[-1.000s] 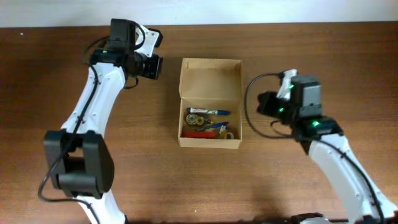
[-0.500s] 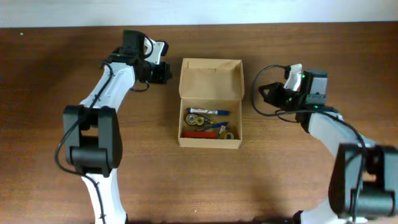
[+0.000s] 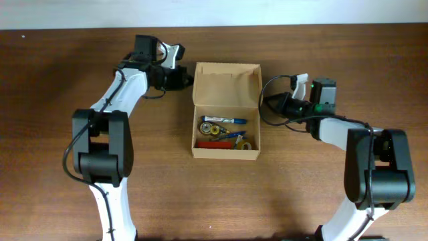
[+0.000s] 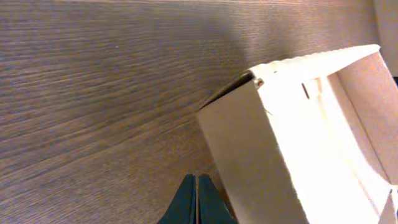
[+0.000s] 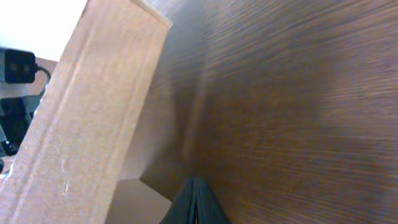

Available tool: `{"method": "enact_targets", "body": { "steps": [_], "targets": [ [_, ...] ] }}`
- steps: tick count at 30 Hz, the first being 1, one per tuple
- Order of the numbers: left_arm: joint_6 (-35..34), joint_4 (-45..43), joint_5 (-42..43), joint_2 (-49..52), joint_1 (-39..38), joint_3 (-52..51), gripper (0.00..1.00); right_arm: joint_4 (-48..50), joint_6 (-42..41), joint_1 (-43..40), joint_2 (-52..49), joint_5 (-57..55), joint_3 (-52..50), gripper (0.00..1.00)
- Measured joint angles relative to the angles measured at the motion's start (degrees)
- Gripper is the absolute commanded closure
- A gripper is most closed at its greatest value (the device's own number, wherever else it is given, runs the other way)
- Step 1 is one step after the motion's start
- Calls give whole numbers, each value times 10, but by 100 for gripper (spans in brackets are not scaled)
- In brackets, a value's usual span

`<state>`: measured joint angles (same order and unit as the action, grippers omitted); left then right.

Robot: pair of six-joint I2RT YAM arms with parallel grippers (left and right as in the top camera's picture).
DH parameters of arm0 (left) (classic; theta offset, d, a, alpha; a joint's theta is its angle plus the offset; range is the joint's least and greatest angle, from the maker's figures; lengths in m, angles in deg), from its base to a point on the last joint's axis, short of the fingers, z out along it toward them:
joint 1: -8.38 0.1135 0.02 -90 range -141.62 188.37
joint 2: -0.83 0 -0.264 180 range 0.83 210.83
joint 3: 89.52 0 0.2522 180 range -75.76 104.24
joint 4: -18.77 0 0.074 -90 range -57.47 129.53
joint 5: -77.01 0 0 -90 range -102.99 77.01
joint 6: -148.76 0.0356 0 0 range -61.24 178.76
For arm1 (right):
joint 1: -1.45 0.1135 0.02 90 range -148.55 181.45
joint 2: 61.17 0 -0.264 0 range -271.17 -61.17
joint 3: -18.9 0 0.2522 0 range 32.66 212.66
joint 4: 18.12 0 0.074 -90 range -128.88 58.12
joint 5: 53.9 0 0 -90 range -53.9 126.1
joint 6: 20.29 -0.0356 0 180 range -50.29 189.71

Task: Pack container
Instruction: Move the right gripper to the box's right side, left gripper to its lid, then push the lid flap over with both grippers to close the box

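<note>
The tan cardboard container (image 3: 226, 152) sits open in the middle of the wooden table (image 3: 60, 134), somewhat nearer the far edge, with its flap lid (image 3: 226, 84) folded back toward that edge. The left gripper (image 3: 187, 77), its jaws pressed together on nothing, points at the container's far-left corner, just beside the lid. From above it cannot be told whether metal meets cardboard. The left wrist camera shows the same closed fingertips (image 4: 196, 198) rising from the bottom of the frame. The container's pale side wall (image 4: 261, 155) stands just ahead and to the right of them, and its far end is cut off by the frame edge. On the opposite side the right gripper (image 3: 266, 102), likewise drawn shut and empty, points at the container's right wall, just beside it, roughly level with the hinge of the lid. In its own wrist view the dark tip (image 5: 196, 200) is only partly in frame. The cardboard wall (image 5: 93, 124) looms at the left, blurred by closeness. Inside the container, bunched toward the near end, lie a blue pen (image 3: 231, 120), a red item (image 3: 212, 143) and what looks like a tape roll (image 3: 247, 144). All are too small to make out in detail.
</note>
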<state>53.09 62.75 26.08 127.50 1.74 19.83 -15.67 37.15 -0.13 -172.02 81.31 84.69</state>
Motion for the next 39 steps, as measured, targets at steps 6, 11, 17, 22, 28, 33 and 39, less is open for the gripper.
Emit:
{"method": "enact_targets", "body": {
  "steps": [6,11,17,22,28,33,39],
  "targets": [
    [-7,-3,2,0,-13,0,98,1,-7,7,0,0,16,96],
    [-9,-9,3,0,-17,0,98,2,-7,7,0,10,33,96],
    [-10,-31,18,0,-14,0,98,2,-7,7,0,28,39,96],
    [-11,-78,84,0,-3,0,98,22,-7,7,0,61,39,96],
    [-11,-82,146,0,25,0,98,51,-7,7,0,120,50,96],
    [-8,-82,161,-12,35,0,98,51,-7,7,0,179,87,96],
    [10,-61,169,-73,31,0,98,52,-7,7,0,243,109,96]
  ]
}}
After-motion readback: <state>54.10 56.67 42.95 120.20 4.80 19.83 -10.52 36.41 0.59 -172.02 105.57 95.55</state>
